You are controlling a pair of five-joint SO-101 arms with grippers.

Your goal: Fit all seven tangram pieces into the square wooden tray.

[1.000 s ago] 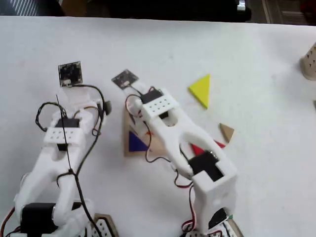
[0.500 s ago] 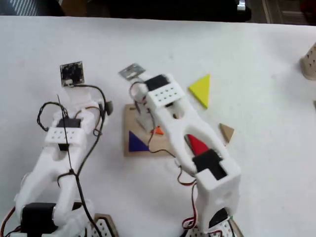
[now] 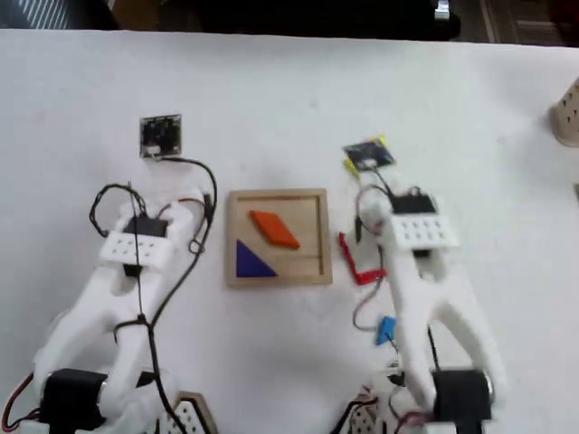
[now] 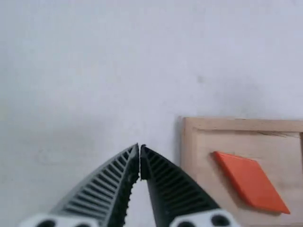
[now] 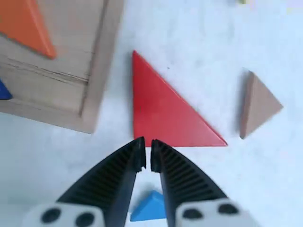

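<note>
The square wooden tray (image 3: 276, 276) lies mid-table with an orange parallelogram (image 3: 274, 228) and a dark blue triangle (image 3: 251, 260) flat inside it. My left arm (image 3: 136, 249) stands left of the tray. Its gripper (image 4: 140, 152) is shut and empty over bare table beside the tray's corner (image 4: 189, 127), with the orange parallelogram (image 4: 251, 182) beyond. My right arm (image 3: 418, 231) stands right of the tray. Its gripper (image 5: 147, 145) is shut and empty just off the edge of a red triangle (image 5: 161, 109), which lies beside the tray wall (image 5: 102, 71). A tan triangle (image 5: 258, 104) lies farther out.
A light blue piece (image 3: 386, 330) lies near the right arm's base and under the right gripper (image 5: 149, 208). A yellow piece (image 3: 349, 165) peeks from behind the right wrist camera. A perforated wooden object (image 3: 567, 113) stands at the far right edge.
The right arm swung from above the tray to its right side, leaving the orange parallelogram lying in the tray. The left arm shifted slightly to the right.
</note>
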